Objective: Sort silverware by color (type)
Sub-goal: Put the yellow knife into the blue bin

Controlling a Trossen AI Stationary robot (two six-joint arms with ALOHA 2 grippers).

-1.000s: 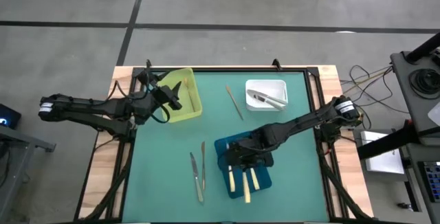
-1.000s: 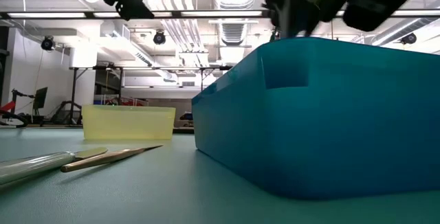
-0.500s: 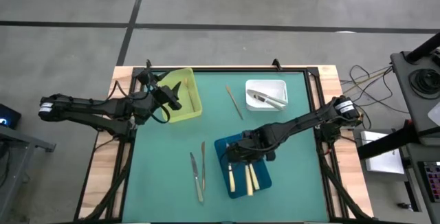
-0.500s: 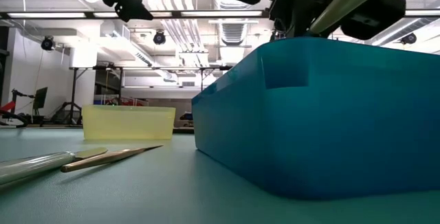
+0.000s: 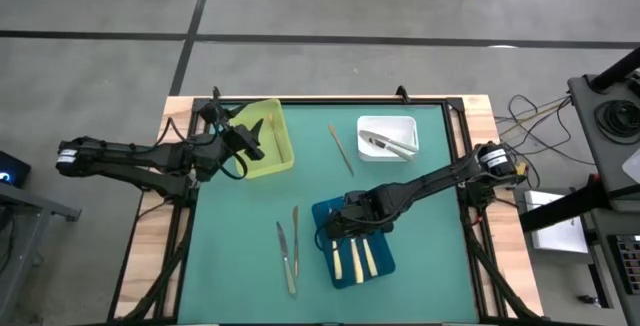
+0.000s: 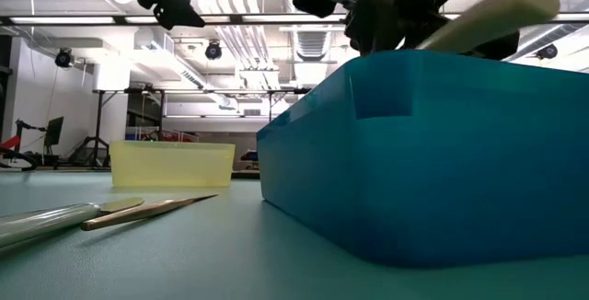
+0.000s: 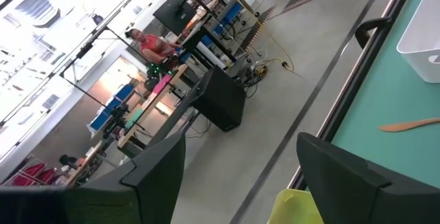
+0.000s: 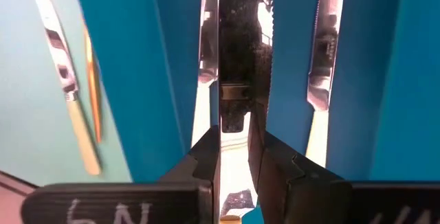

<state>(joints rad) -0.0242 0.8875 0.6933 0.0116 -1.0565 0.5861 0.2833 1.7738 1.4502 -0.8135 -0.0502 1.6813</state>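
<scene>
From above, the right gripper (image 5: 345, 228) sits over the twelve-o'clock end of the blue tray (image 5: 386, 262), which lies at about five o'clock from the table's centre. Three cream-handled knives (image 5: 353, 257) lie side by side in that tray. Only the right wrist view shows the grip: the fingers (image 8: 206, 157) are pinched on the blade of the middle knife (image 8: 238, 80), with two more blades flanking it in the tray. The low view adds that this knife's cream handle (image 6: 492, 15) tilts up above the tray wall.

Two knives (image 5: 289, 243) lie loose on the mat at seven o'clock, and a gold utensil (image 5: 341, 149) lies at twelve. The white tray (image 5: 388, 136) holds grey metal pieces.

The left gripper (image 5: 250, 144) hangs at the yellow tray (image 5: 262, 138), at ten o'clock; the left wrist view shows its fingers (image 7: 155, 172) spread wide and empty.
</scene>
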